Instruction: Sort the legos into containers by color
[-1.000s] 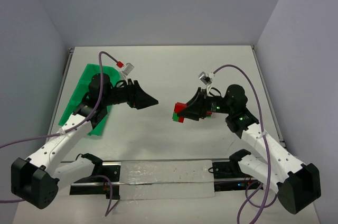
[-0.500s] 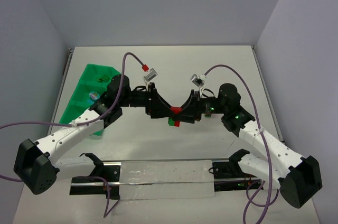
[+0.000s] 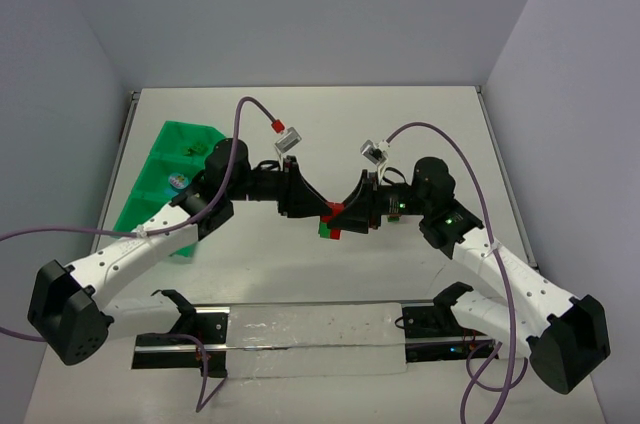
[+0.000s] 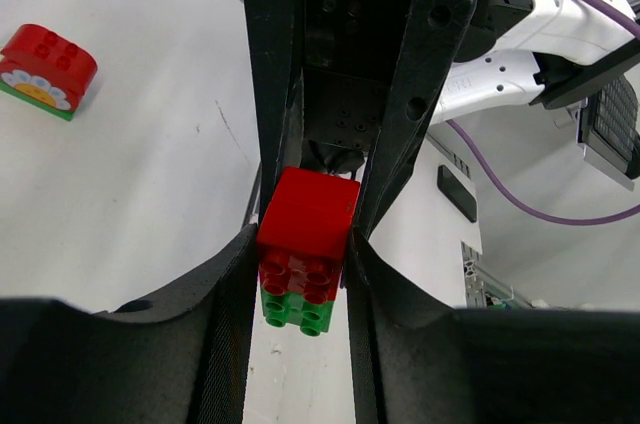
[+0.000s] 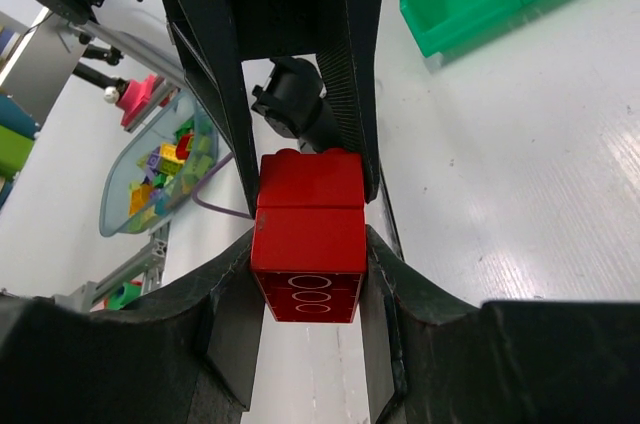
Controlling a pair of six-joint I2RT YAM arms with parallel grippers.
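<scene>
A small stack of legos, a red brick (image 4: pixel 308 209) with a green brick (image 4: pixel 297 306) on it, hangs above the middle of the table (image 3: pixel 332 220). My left gripper (image 4: pixel 300 256) is shut on one end of it. My right gripper (image 5: pixel 310 242) is shut on the other, red end (image 5: pixel 308 234). The two grippers meet nose to nose in the top view, left (image 3: pixel 318 212) and right (image 3: pixel 346 214). The green tray (image 3: pixel 138 206) lies at the far left and its corner shows in the right wrist view (image 5: pixel 455 4).
A loose red brick with a green base and a flower print (image 4: pixel 45 66) lies on the table in the left wrist view. A clear bowl of mixed bricks (image 5: pixel 160 179) shows beyond the table. A clear strip (image 3: pixel 310 334) lies along the near edge.
My left arm swung from over the tray to the table's middle and closed on the stack that my right gripper holds. The right gripper barely moved left with the stack.
</scene>
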